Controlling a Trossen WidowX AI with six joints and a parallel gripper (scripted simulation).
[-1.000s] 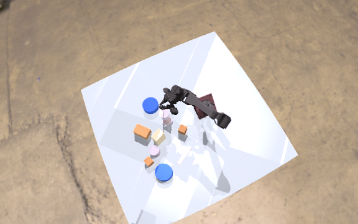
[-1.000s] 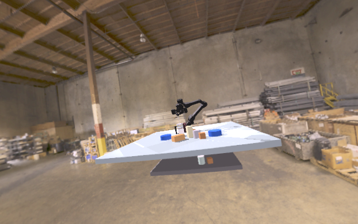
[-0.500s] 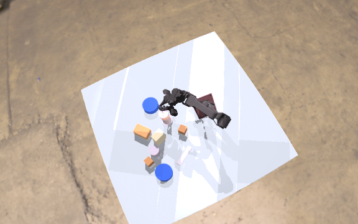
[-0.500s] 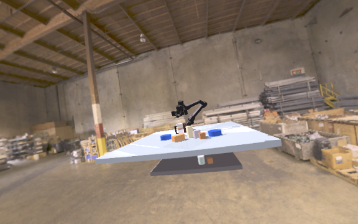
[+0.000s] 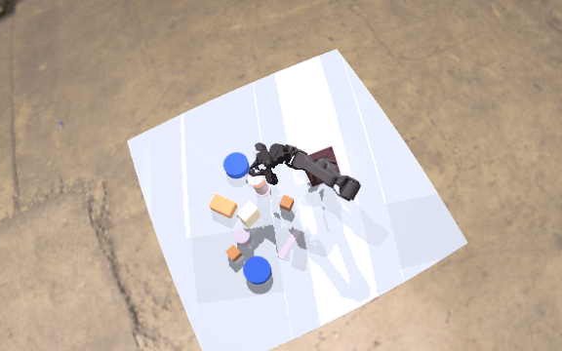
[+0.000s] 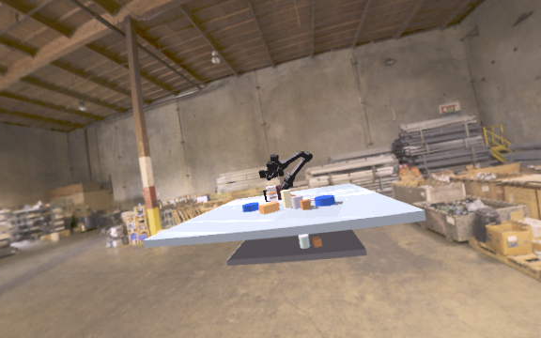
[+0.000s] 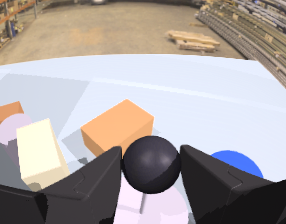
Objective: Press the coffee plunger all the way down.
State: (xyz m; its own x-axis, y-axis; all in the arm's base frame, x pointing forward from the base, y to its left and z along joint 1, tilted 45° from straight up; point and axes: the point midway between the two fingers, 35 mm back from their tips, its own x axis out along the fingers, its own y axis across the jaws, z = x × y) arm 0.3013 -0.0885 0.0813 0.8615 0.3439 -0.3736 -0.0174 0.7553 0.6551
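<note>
Where claw (image 7: 151, 165) clamps plunger knob (image 7: 151, 167), press body (image 7: 148, 223) seemingly half hidden.

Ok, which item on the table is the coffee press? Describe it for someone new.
Start at the dark arm on the pale table and follow it to its pincer. Directly beneath stands the coffee press, a pinkish cylinder beside a blue disc. Only it has a black ball knob, now clamped in the pincer.
</note>
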